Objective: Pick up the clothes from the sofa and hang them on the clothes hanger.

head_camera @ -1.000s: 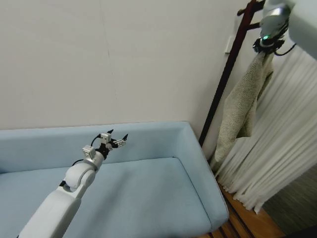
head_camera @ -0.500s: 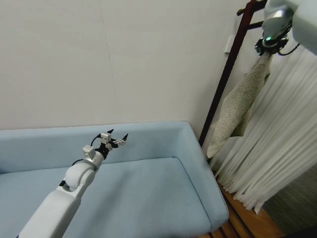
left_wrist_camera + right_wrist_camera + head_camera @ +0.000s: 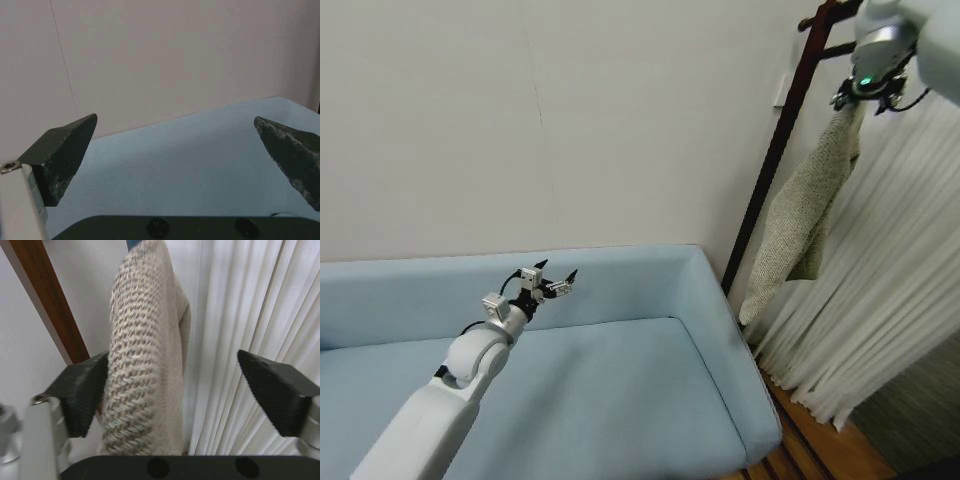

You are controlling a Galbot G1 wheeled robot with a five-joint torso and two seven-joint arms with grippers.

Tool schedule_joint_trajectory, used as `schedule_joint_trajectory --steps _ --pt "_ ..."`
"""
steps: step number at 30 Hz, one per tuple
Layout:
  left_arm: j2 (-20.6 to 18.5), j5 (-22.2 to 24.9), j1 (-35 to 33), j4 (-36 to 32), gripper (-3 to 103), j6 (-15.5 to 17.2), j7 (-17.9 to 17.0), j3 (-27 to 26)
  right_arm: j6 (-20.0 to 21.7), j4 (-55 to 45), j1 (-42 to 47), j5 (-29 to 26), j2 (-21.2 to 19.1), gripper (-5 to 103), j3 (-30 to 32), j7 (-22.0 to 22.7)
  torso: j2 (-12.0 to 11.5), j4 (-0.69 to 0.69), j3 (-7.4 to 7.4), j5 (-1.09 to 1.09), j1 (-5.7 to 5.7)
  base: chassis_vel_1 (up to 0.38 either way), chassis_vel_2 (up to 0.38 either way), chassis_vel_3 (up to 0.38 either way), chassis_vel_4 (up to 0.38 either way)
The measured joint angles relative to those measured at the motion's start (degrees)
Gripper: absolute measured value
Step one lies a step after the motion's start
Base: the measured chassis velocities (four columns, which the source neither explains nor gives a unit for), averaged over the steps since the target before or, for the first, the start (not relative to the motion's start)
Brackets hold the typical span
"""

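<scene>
A beige knitted garment [image 3: 802, 212] hangs high beside the dark wooden coat stand [image 3: 775, 160] at the right. My right gripper [image 3: 861, 94] is at the garment's top end. In the right wrist view that gripper [image 3: 172, 357] is open, with the knit [image 3: 142, 355] lying against one finger and the stand's pole [image 3: 50, 300] just behind. My left gripper [image 3: 552, 280] is held open above the light blue sofa [image 3: 620, 400], near the backrest. In the left wrist view its fingers [image 3: 175, 120] are spread with nothing between them, over the sofa seat [image 3: 190, 165].
White curtains [image 3: 900, 290] hang right behind the garment and the stand [image 3: 250, 300]. A plain wall rises behind the sofa. A wooden floor strip [image 3: 810, 440] shows by the sofa's right end.
The right gripper has risen a little and shifted right at the stand's top. The garment's lower end has swung left toward the pole. The left arm has barely moved.
</scene>
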State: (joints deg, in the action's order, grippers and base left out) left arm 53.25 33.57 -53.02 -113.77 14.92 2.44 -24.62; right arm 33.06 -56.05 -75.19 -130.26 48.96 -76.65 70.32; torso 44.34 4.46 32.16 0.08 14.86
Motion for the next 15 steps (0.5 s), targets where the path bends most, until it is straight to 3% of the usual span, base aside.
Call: schedule_joint_trajectory --steps 4,10,15 --pt "0.3 0.0 -0.5 -0.4 100 0.0 0.0 -0.6 -2.3 -6.3 -3.9 2.2 -2.3 96 -4.1 -4.5 0.0 0.03 0.00 0.02 0.00 0.000 0.000 0.000 0.000" --pt "0.8 0.0 -1.5 -1.0 100 0.0 -0.1 -1.7 -3.1 -12.7 -7.1 2.2 -2.5 100 -5.6 -5.2 0.0 0.01 0.00 -0.01 -0.01 0.000 0.000 0.000 0.000" --pt "1.6 0.0 -3.5 -2.2 100 0.0 -0.1 -3.7 -2.9 -14.5 -8.6 3.9 0.9 100 -5.6 -5.4 0.0 0.00 0.00 -0.01 0.00 0.000 0.000 0.000 0.000"
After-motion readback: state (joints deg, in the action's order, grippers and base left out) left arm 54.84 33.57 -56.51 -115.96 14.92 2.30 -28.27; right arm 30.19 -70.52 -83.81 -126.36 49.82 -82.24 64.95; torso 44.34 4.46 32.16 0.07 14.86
